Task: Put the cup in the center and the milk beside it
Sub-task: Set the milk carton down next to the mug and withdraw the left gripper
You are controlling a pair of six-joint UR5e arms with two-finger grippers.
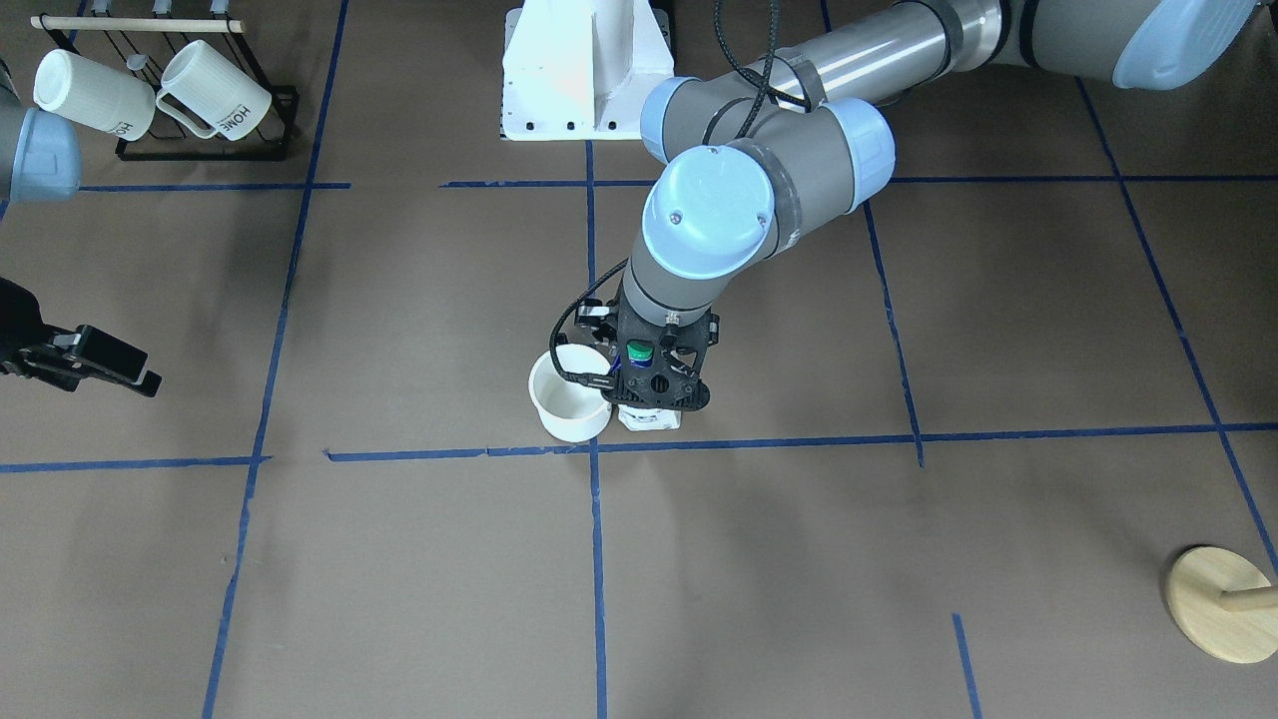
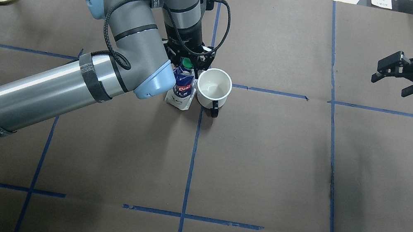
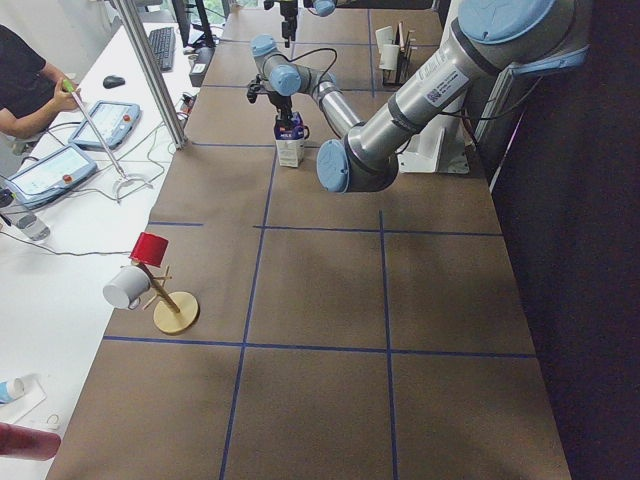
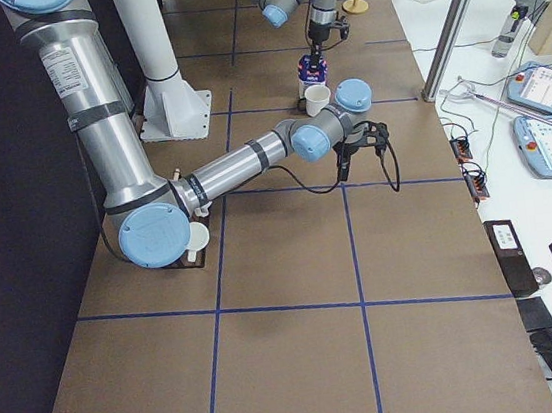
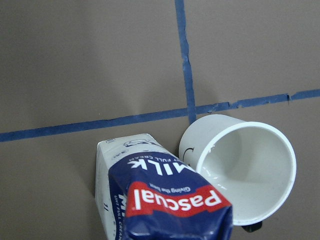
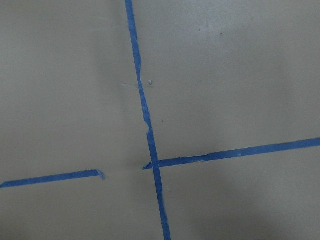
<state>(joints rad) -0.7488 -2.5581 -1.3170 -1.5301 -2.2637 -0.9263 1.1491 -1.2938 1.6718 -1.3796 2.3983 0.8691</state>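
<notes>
The white cup (image 2: 214, 88) stands upright right at the center crossing of blue tape (image 2: 206, 81), its dark handle toward the robot. It also shows in the front view (image 1: 569, 394) and the left wrist view (image 5: 245, 170). The blue and white milk carton (image 2: 181, 91) stands beside it, close to or touching it, and shows in the front view (image 1: 649, 417) and the left wrist view (image 5: 160, 195). My left gripper (image 2: 187, 61) is above the carton, shut on its top by the green cap. My right gripper (image 2: 395, 78) is open and empty, far off at the table's right side.
A black rack with two ribbed "HOME" mugs (image 1: 150, 95) stands by the robot's right. A wooden peg stand (image 1: 1223, 604) is at the far left corner. The white robot base (image 1: 584, 70) is behind the center. The right wrist view shows only tape lines (image 6: 150, 150).
</notes>
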